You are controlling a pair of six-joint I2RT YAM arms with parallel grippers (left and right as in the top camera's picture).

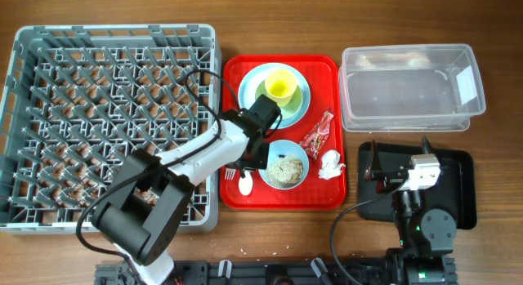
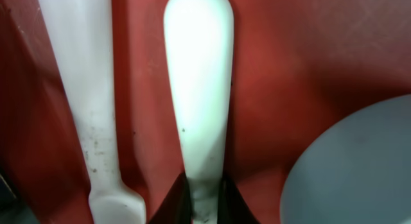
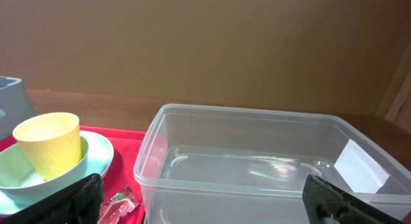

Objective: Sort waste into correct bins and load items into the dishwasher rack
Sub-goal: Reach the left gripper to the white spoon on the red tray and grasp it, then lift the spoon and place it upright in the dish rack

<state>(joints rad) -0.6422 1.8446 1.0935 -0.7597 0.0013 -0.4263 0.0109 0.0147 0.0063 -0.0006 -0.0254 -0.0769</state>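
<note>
My left gripper [image 1: 252,157] reaches down onto the red tray [image 1: 327,73], shut on the neck of the white spoon [image 2: 196,89]. In the left wrist view its jaws [image 2: 204,195] pinch the spoon, with the white fork [image 2: 90,108] lying to the left and the small blue bowl [image 2: 353,166] to the right. That bowl [image 1: 270,153] holds rice-like scraps [image 1: 286,168]. A yellow cup [image 1: 280,85] stands in the green bowl [image 1: 263,92] on the blue plate [image 1: 248,85]. The red wrapper [image 1: 318,135] and white tissue [image 1: 329,164] lie on the tray's right side. My right gripper [image 1: 398,154] hangs open over the black tray [image 1: 462,187].
The grey dishwasher rack [image 1: 16,113] fills the left of the table. The clear tub [image 1: 351,89] sits at the back right, and in the right wrist view it [image 3: 257,160] lies straight ahead between my open fingers [image 3: 83,198].
</note>
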